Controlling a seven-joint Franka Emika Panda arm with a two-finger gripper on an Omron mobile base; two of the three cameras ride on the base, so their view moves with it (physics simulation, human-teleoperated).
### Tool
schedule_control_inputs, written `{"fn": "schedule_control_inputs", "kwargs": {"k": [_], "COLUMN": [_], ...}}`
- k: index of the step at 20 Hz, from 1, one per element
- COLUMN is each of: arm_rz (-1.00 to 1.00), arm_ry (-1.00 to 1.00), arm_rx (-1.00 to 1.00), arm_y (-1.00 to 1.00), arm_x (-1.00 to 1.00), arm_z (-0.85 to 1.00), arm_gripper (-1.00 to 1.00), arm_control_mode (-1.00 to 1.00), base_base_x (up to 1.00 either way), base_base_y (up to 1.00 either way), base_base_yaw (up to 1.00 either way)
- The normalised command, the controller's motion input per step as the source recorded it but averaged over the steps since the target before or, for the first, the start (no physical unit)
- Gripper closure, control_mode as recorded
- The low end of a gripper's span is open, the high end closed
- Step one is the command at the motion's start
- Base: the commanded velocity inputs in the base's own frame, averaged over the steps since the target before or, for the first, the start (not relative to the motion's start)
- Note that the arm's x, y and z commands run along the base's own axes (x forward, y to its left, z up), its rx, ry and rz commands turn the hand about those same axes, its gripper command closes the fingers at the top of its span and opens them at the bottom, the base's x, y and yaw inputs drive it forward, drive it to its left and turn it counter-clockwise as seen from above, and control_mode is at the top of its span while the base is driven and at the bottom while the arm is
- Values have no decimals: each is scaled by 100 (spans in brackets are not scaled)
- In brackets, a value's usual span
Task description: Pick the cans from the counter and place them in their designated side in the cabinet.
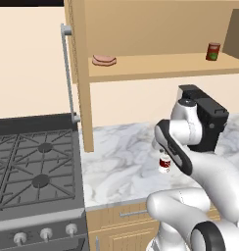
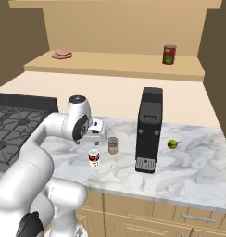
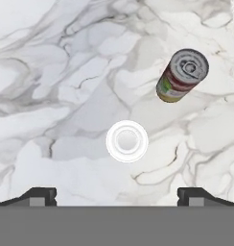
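Red can (image 2: 93, 158) upright on counter (image 2: 189, 171), end effector (image 3: 117, 197) open above, cabinet (image 2: 115, 65) shelf w/ dark can (image 2: 169, 54)

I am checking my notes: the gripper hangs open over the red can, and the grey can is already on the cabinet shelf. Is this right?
Not quite. The grey can stands on the counter beside the red can, as the right base view shows. The rest holds: the gripper hangs open over the red can.
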Motion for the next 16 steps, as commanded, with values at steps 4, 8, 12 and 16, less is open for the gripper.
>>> {"fn": "schedule_control_inputs", "kwargs": {"k": [4, 8, 12, 16], "arm_rz": [0, 0, 0, 0], "arm_ry": [1, 1, 1, 2], "arm_rx": [0, 0, 0, 0], "arm_y": [-4, -4, -2, 0], "arm_x": [8, 7, 8, 7], "arm_z": [-20, -20, -19, -19], "arm_gripper": [-100, -100, -100, -100], "arm_control_mode": [-100, -100, -100, -100], "base_base_x": [0, 0, 0, 0], "base_base_y": [0, 0, 0, 0], "base_base_yaw": [0, 0, 0, 0]}}
